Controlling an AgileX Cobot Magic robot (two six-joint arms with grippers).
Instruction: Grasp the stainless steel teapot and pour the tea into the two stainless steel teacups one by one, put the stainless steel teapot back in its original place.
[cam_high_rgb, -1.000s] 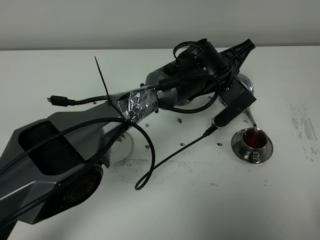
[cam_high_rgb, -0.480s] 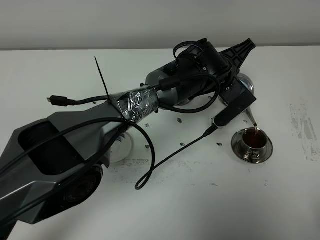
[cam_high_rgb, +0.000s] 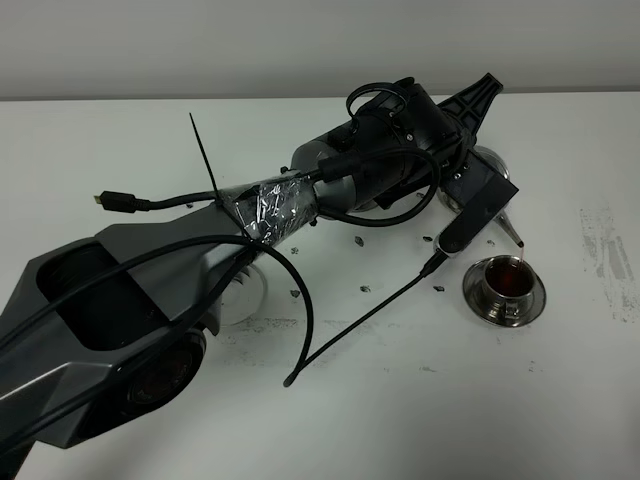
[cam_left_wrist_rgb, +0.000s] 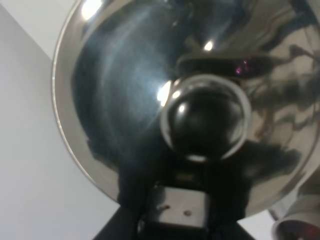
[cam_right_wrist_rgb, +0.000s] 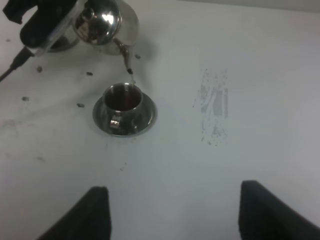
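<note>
The white table spreads under everything, scuffed with a grey smear well off to the far side of the cup from the left gripper and dotted with small dark specks around the work area. Across it reaches the big grey left arm, wrapped partway in crinkled tape and trailing black cables that loop down onto the tabletop behind the left gripper. That pincer is nearly shut, and its wrist view is filled by the lid and knob of the stainless steel teapot, so it sits hard against the pot; the hold itself, on the handle, is hidden by the black housing, though the pot hangs tilted off the table with nothing else carrying it. The teapot's shiny body is tipped, its thin spout pointing down and away from the pincer, the tip just above the cup rim with a dark drop at its end. Directly below the spout, just beyond the pincer, stands one teacup on its round saucer, holding dark reddish tea. The right gripper hovers well apart from all this, its two dark fingers spread wide over bare table, holding nothing.
</note>
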